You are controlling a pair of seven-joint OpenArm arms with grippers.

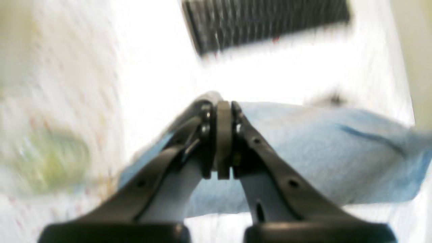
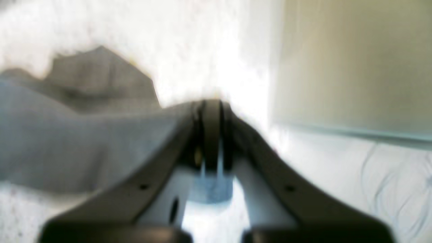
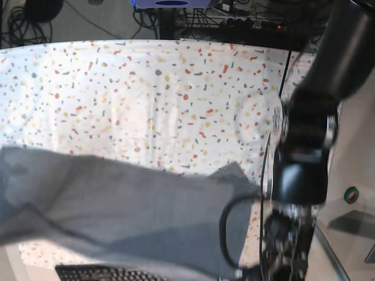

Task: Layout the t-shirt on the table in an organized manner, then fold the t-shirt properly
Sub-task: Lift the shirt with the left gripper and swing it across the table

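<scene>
Above the table (image 3: 176, 88), both the left hand (image 1: 223, 135) and the right hand (image 2: 212, 135) pinch the t-shirt (image 3: 117, 216) tight.

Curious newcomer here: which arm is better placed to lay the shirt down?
Hard to call: left gripper and right gripper both pinch the t-shirt, stretched above the table. Probably left, its arm visibly at the table's edge; the right's is out of view.

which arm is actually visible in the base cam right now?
Only the left arm, the dark one at that view's right edge, above the t-shirt. The right arm never shows there; only its own wrist view shows the right gripper.
</scene>
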